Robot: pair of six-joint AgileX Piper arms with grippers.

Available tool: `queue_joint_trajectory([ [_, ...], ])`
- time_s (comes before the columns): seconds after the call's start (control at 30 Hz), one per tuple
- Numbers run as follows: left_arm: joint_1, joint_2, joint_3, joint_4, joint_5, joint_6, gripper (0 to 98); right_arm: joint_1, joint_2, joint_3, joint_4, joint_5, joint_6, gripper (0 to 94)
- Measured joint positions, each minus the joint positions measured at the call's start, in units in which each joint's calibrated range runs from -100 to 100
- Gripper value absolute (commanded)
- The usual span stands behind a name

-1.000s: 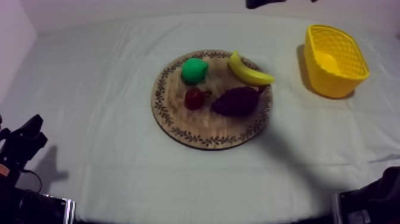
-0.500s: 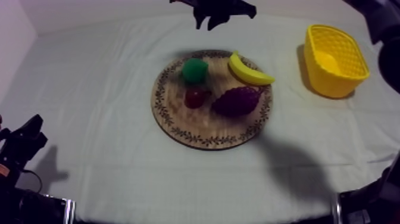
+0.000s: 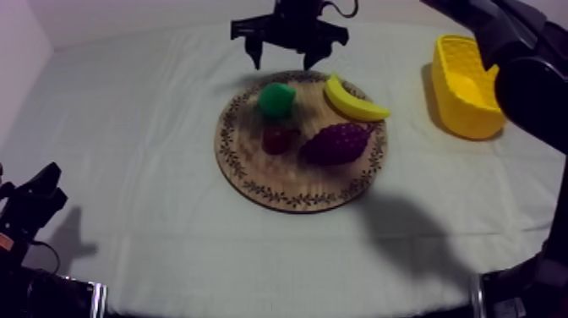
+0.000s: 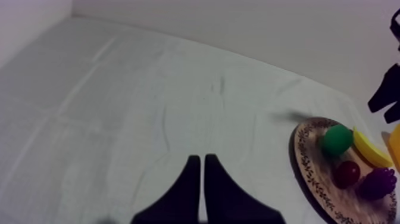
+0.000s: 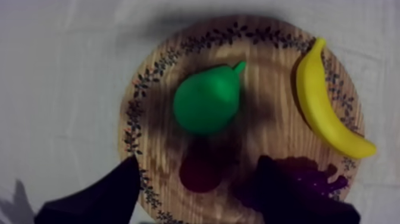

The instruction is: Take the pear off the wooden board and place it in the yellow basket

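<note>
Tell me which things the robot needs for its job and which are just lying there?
For the job: pear, wooden board, yellow basket, right hand, open, near the pear.
Just lying about: banana, bunch of grapes, small red fruit, all on the board.

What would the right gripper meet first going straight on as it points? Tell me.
Probably the pear on the wooden board; the open right gripper hangs over it, pointing down. Depth is unclear.

My right hand (image 5: pixel 197 161) hung, fingers (image 5: pixel 113 190) spread, over the wooden board (image 5: pixel 268 77); the pear (image 5: pixel 207 107) lay near the banana (image 5: pixel 324 107), not touching.
</note>
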Motion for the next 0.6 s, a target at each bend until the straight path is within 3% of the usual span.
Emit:
queue_joint_trajectory([
  [0.6, 0.0, 0.0, 0.0, 0.0, 0.0, 0.0, 0.1, 0.66, 13.96, -8.86, -2.92, 0.79, -1.53, 71.2],
])
